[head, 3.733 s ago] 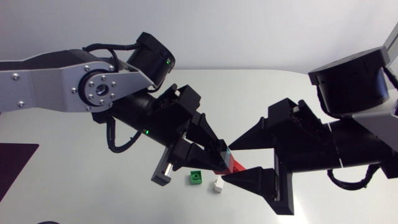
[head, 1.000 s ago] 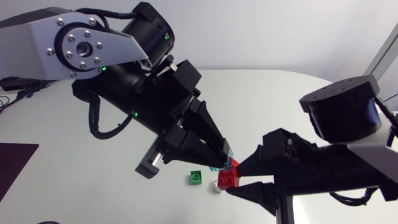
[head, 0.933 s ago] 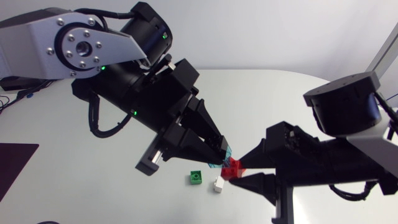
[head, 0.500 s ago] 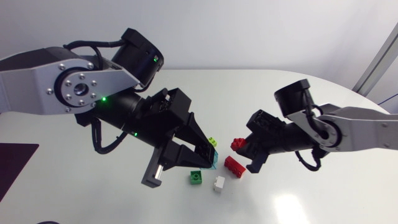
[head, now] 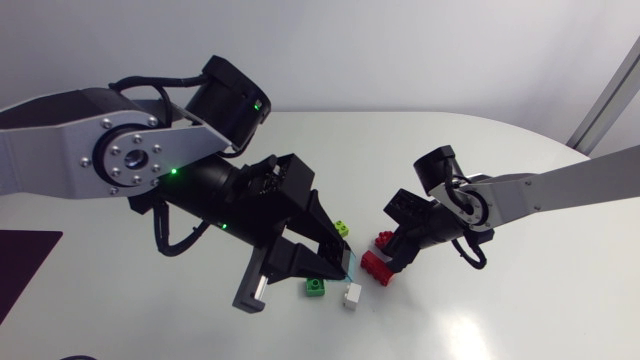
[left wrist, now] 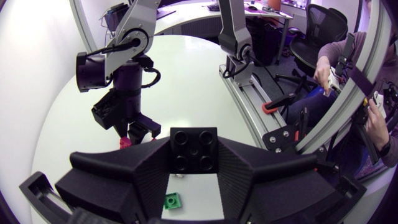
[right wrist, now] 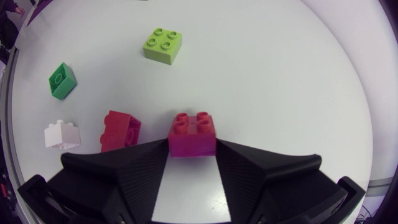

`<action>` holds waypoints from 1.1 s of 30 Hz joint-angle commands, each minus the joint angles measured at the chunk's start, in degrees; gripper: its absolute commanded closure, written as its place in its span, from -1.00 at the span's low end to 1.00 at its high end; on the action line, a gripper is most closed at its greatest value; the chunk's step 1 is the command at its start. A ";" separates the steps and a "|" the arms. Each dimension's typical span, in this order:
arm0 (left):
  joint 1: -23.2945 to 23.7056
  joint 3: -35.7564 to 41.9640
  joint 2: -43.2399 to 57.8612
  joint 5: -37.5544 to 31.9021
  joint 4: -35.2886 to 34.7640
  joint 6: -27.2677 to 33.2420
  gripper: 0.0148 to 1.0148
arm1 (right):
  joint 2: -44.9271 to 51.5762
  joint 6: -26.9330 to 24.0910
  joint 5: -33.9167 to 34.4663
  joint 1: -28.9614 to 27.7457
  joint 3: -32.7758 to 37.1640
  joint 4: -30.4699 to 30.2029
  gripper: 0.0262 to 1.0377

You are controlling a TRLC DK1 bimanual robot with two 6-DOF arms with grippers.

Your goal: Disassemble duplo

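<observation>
Duplo teal brick (left wrist: 194, 148) is pinched in my left claw (head: 342, 268). Both wedge fingers press its sides, so the claw is closed down to brick width. In the left wrist view the brick looks dark and shows its studs. It hangs above the table (head: 470, 170), and the green brick (left wrist: 173, 200) shows on the surface under the gap between the fingers.

My right claw (right wrist: 192, 151) is clamped the same way on the red square brick (right wrist: 193, 127), studs up, one finger on each side. I cannot tell if that brick touches the table. The red long brick (right wrist: 120, 129) lies on the table just beside that claw's finger, apart from the held brick. The white brick (right wrist: 62, 134) sits near the long red one, on its far side from the claw. The green brick is further ahead, tilted on the surface. The lime brick (right wrist: 163, 45) lies flat with its studs up, ahead of the claw and well apart from the rest.

From the head view the two claws face each other near mid-table, close but not touching. The lime brick lies just behind the left claw's finger, and the green and white bricks lie by the left claw's tip. The left arm (head: 100, 150) comes in from the left and the right arm (head: 560, 185) from the right.

The table is white and glossy, with a rounded far edge. A dark maroon patch (head: 25, 262) sits at its left side, and I cannot tell what it is.
</observation>
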 commanded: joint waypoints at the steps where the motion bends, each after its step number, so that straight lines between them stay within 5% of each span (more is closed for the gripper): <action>1: -0.42 -0.29 0.23 0.08 0.71 -0.32 0.35 | -0.61 -0.42 -0.31 -0.82 0.84 -1.40 -0.88; 6: -0.51 -0.38 -0.21 0.17 0.79 -0.68 0.35 | -6.41 0.55 -7.95 -4.07 1.54 -7.11 -0.92; 12: 2.66 1.29 -0.48 4.03 2.20 -5.33 0.35 | -19.42 0.02 -26.76 -9.52 1.45 -17.22 -0.92; 16: 4.59 4.19 0.40 8.96 3.25 -10.87 0.35 | -30.32 0.20 -29.84 -7.50 -0.83 -19.68 -0.91; 22: 3.80 5.86 3.13 9.13 3.25 -11.49 0.35 | -39.81 3.36 -30.19 1.64 -1.54 -22.05 -0.91; 33: 2.74 7.00 4.01 12.03 0.97 -11.75 0.35 | -40.42 4.42 -29.14 10.35 -1.54 -22.84 -0.78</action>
